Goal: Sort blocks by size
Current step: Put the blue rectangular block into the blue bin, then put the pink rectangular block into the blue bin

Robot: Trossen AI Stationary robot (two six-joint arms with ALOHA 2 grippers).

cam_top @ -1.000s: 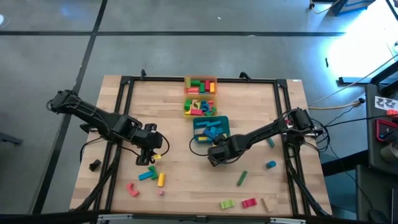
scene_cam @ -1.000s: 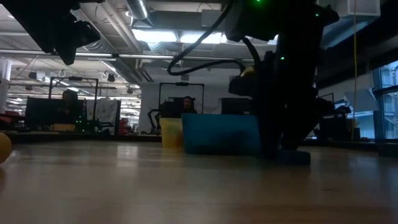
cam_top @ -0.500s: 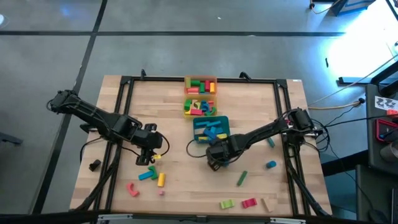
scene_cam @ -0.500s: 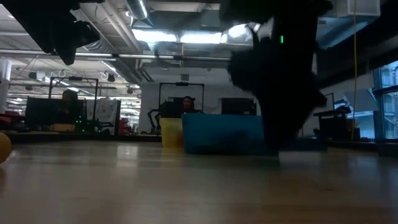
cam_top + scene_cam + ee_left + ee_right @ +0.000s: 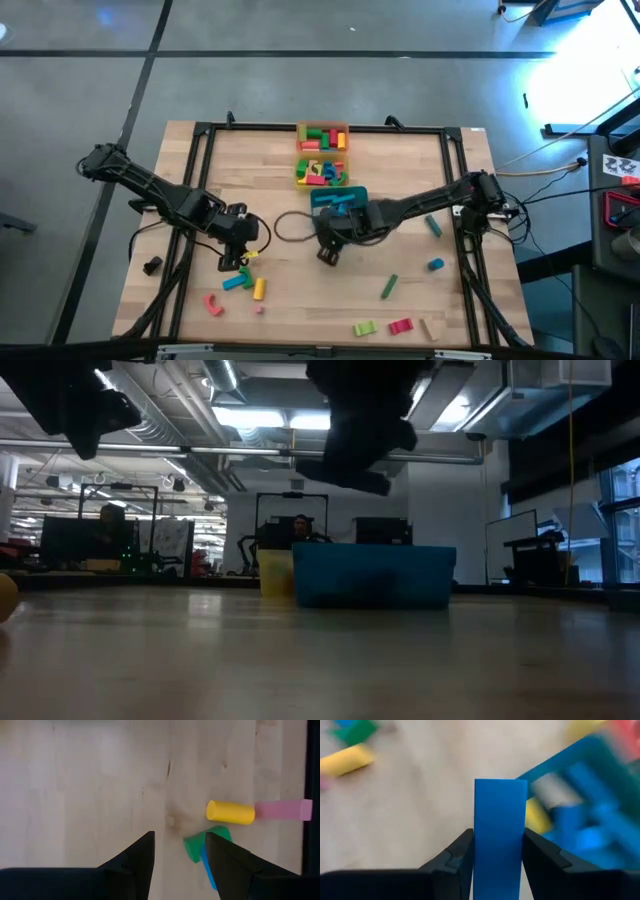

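Observation:
My right gripper (image 5: 328, 253) hangs above the table's middle, just near of the teal tray (image 5: 340, 203), and is shut on a flat blue block (image 5: 500, 810). In the low view it shows high above the wood (image 5: 352, 455). My left gripper (image 5: 240, 262) is open over bare wood at the table's left. A yellow cylinder (image 5: 230, 812), a pink bar (image 5: 283, 809), a green block (image 5: 206, 841) and a blue block (image 5: 207, 867) lie flat on the wood just past its fingers. More blocks fill the yellow tray (image 5: 322, 173) and the orange tray (image 5: 322, 137). My right gripper pinches the blue block's two long sides (image 5: 500, 852) between its two fingers. The block lies along the fingers and sticks out past their tips. The fingers slant down from the table's right side. The block is lifted clear of the table.
Loose blocks lie along the near edge: a red one (image 5: 212, 304), a yellow one (image 5: 259, 289), a green bar (image 5: 389, 287), a lime one (image 5: 364, 327) and a red one (image 5: 400, 325). A small blue block (image 5: 436, 264) lies at the right. A dark cable loop (image 5: 290, 227) hangs from my right arm.
My right gripper has risen from the tabletop with the blue block, which earlier lay on the wood and is now lifted clear. It has also drifted toward the table's left edge and rolled about its own axis.

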